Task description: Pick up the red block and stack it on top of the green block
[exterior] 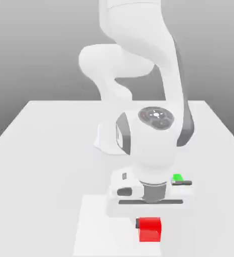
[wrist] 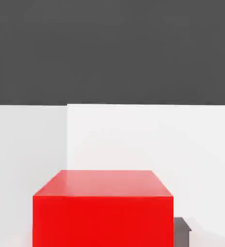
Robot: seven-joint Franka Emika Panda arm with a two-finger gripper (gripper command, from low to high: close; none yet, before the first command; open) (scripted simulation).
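Note:
The red block [exterior: 149,229] rests on the white table near the front edge of the exterior view. My gripper [exterior: 149,225] is lowered straight over it, with a dark fingertip [exterior: 137,224] pressed against its side on the exterior view's left. In the hand view the red block [wrist: 103,214] sits very close, and a dark fingertip [wrist: 182,231] touches its side. The jaws are shut on the red block. The green block [exterior: 178,177] stands farther back on the exterior view's right, partly hidden behind my hand.
The white table [exterior: 43,150] stretches back to the arm's base [exterior: 105,141]. A lighter square patch [exterior: 94,226] lies under the red block. The bulky wrist hangs low between the two blocks.

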